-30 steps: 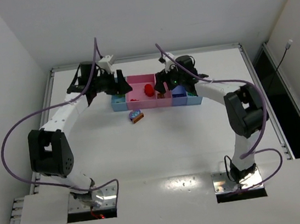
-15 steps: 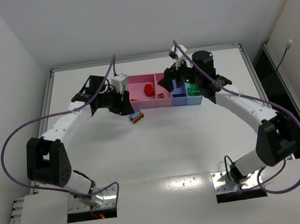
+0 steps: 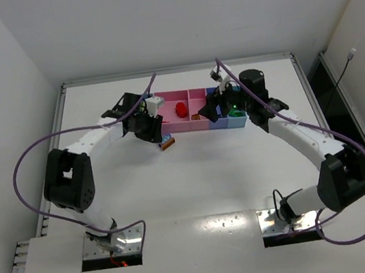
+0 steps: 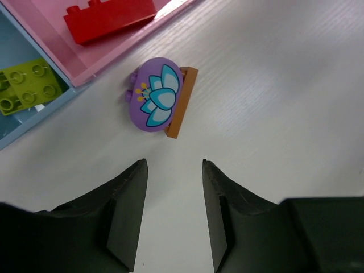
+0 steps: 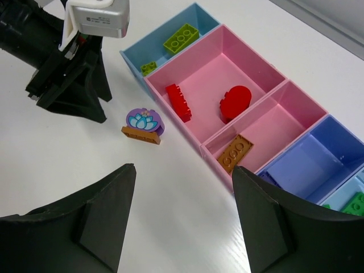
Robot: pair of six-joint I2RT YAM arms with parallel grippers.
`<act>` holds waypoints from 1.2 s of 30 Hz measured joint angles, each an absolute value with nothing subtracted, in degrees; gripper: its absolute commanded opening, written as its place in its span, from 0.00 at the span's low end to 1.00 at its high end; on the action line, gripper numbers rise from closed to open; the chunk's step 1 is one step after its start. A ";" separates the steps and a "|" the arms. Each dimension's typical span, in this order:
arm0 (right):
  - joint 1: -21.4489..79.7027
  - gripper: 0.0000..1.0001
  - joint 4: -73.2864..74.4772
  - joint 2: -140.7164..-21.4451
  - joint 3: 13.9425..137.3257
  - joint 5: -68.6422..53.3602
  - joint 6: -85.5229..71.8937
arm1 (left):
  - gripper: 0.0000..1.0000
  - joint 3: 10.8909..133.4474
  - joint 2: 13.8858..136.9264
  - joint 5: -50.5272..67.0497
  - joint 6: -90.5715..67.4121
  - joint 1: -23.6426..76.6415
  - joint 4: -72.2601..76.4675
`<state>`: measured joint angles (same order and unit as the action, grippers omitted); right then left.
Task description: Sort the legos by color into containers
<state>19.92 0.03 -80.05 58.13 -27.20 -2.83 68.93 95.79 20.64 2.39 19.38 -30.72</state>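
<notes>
A purple lego with a lotus print (image 4: 154,94) lies print up, with an orange brick at its base, on the table, just in front of the containers (image 3: 188,128). My left gripper (image 4: 173,165) hovers open and empty a short way before this piece (image 3: 166,141). My right gripper (image 5: 185,168) is open and empty above the table by the pink bins (image 5: 267,91). Inside the bins lie a red brick (image 5: 178,102), a round red piece (image 5: 236,102), an orange-brown brick (image 5: 234,153) and green legos (image 5: 181,37).
The periwinkle bin (image 5: 318,159) and the far light blue bin with a green lego (image 5: 355,202) sit to the right. The left arm's wrist (image 5: 74,85) stands close beside the purple piece. White table stretches toward the arm bases.
My left gripper left the left end bin, came down toward the purple lego and narrowed its jaws. The right gripper drew back from the pink bins, its elbow swinging right.
</notes>
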 measured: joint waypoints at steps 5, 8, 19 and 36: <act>19.57 0.71 0.03 -79.85 57.80 -27.75 -2.98 | 0.41 68.93 95.83 15.79 -0.51 20.91 -28.14; 19.20 0.71 0.03 -79.85 57.60 -28.60 -3.05 | 0.17 68.93 96.44 13.17 -1.74 21.74 -25.93; 17.54 0.71 -0.01 -79.75 56.97 -29.23 -4.16 | 0.00 68.93 101.54 5.19 -3.27 25.61 -22.65; 15.77 0.71 -0.40 -79.66 56.31 -31.81 -5.91 | 0.00 68.84 102.67 -5.91 -2.37 28.64 -18.06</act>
